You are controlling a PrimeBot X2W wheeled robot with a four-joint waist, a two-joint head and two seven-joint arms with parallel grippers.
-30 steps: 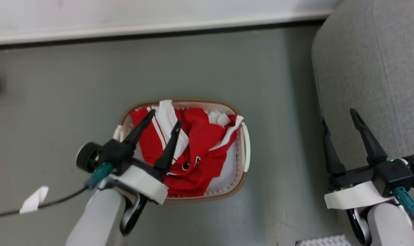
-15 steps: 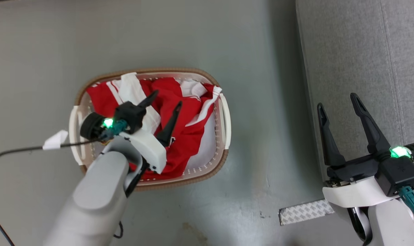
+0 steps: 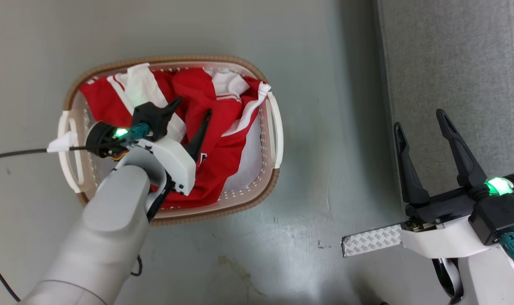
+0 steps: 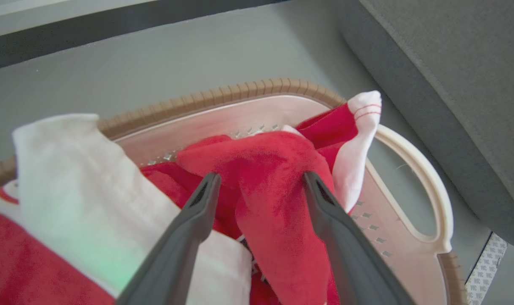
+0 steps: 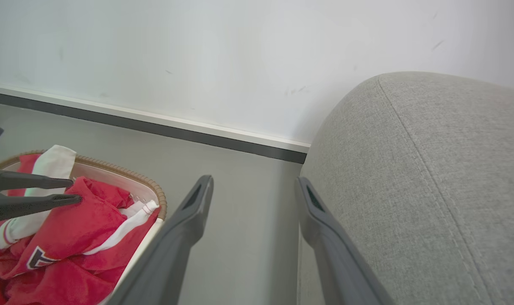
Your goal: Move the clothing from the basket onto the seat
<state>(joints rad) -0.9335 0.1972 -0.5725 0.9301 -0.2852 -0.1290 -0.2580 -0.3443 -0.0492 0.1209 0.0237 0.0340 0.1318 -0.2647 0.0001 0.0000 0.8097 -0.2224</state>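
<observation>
Head view: risk of snag, likely if grab takes tangled layers, dragging or tipping basket [image 3: 277, 180]. Left tool [image 3: 193, 106] jaws wide, empty, low over clothing [image 3: 233, 127] heaped in basket on floor [image 3: 324, 106]. Right tool [image 3: 419, 119] wide, empty, at seat [image 3: 451, 55] edge.
Left wrist view: shallow pinch could slip. Raised red fold [image 4: 261, 203] sits between fingers [image 4: 189, 228].
Right wrist view: basket well left of right tool, seat just beside.
</observation>
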